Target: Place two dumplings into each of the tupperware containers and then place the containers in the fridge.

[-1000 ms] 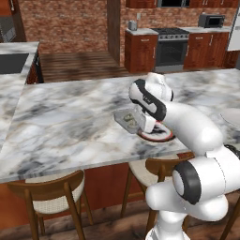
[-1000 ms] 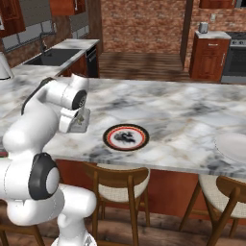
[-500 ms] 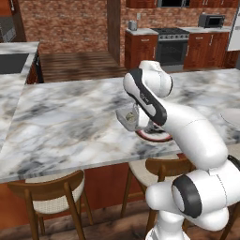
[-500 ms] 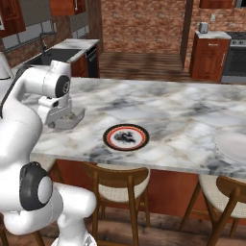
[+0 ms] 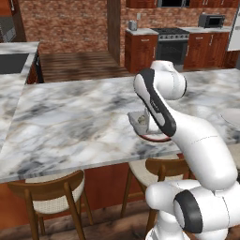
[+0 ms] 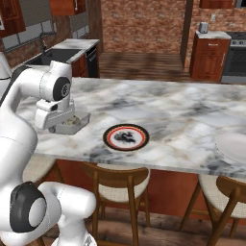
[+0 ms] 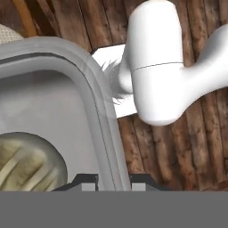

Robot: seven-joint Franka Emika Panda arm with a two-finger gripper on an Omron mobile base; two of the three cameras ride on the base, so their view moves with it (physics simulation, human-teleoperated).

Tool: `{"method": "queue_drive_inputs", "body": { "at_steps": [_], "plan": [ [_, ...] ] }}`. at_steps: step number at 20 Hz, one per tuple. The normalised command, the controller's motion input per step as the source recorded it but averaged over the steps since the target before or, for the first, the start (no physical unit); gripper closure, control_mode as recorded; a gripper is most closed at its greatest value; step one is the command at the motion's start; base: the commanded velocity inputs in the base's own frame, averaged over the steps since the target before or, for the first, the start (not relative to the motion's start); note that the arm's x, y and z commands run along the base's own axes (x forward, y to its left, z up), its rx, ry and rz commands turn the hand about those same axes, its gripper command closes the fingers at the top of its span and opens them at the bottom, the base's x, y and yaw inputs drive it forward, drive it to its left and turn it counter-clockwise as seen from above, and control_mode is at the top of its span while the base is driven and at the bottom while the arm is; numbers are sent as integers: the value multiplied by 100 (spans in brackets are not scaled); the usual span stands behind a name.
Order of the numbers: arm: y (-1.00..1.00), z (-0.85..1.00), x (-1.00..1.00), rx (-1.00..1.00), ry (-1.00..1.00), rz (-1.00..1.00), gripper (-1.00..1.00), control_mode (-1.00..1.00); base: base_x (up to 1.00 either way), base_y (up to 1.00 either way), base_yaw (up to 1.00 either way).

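We note brick walls (image 5: 70, 18) and plank floor (image 6: 139, 65) beyond the marble counter (image 5: 70, 117), wooden stools (image 6: 120, 180) below.

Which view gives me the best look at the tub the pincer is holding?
Hand view: the tub's rim runs between the pincer tips, a dumpling inside. The right base view shows the whole tub; the left shows a corner.

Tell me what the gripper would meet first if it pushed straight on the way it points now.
The gripper is already shut on the rim of the tupperware container. Beyond that wall the hand view shows the robot's own white body, then wooden floor, though depth is unclear.
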Motion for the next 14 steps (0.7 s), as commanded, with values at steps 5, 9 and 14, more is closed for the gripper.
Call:
{"method": "queue_drive_inputs", "body": {
  "at_steps": [5, 9, 14],
  "plan": [
    [-37, 9, -1, -1, 11, -9, 100, -100, 0, 0, 0],
    [-21, 1, -2, -1, 11, -8, 100, -100, 0, 0, 0],
    [0, 0, -14, -2, -1, 10, 100, -100, 0, 0, 0]
  ]
}}
